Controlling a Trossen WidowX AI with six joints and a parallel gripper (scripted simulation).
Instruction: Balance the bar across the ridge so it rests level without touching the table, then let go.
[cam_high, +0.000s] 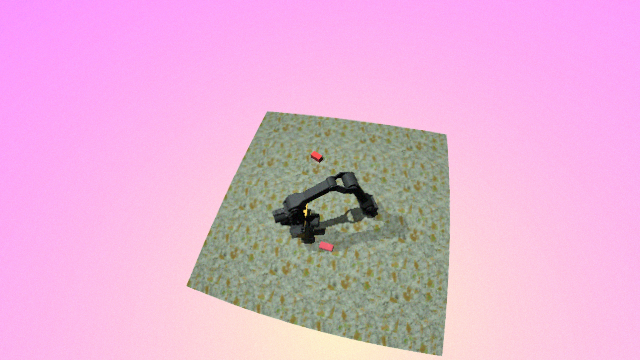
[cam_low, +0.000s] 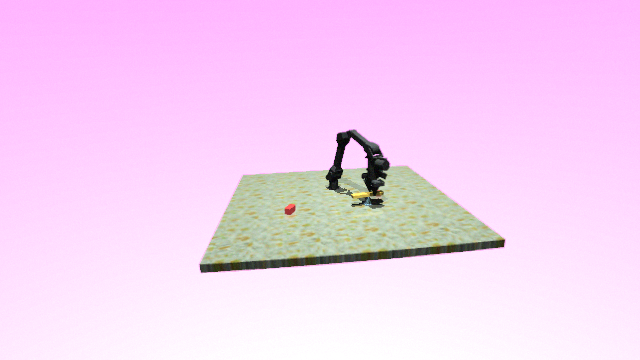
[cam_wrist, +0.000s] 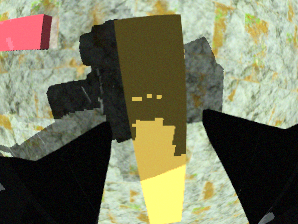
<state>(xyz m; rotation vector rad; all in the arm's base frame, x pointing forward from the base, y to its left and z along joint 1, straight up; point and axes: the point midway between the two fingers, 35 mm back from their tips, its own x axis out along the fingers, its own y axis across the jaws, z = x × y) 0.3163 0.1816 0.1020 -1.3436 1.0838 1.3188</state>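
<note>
The gripper is standing released around the yellow bar, because the bar is lying across the ridge.

Matt yellow bar; mottled, stone-like table

2 red blocks lie well apart on speckled tabletop.

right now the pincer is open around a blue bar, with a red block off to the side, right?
Not quite: the bar is yellow, not blue, as the wrist view shows. The rest holds: the pincer is open, its dark fingers standing apart on either side of the bar, and a red block lies off to the side.
</note>
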